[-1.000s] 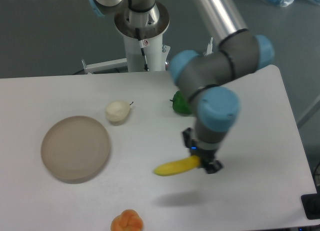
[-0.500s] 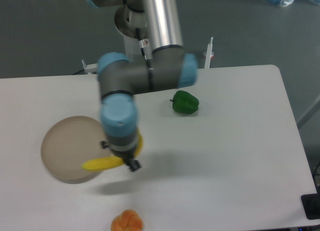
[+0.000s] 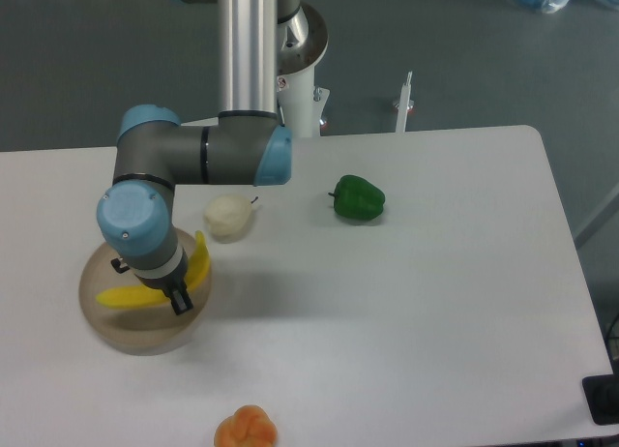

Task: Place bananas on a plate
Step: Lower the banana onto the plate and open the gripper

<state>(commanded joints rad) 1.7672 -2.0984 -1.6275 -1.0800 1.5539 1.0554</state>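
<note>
- Bright yellow curved plastic banana: held over the round beige-tan plate, with its other end seen at the wrist's right.
- Two-finger gripper: fingers clenched on the banana.
- Pale cream pear-like fruit: beside the plate.
- Green bell pepper: well apart.
- Orange fruit: at the front edge of the white table.

Arm w/ gripper sits over plate, blocking it from above. Pear just right & far of plate; pepper further right; orange fruit at near edge. Right half of table open for passage.
</note>
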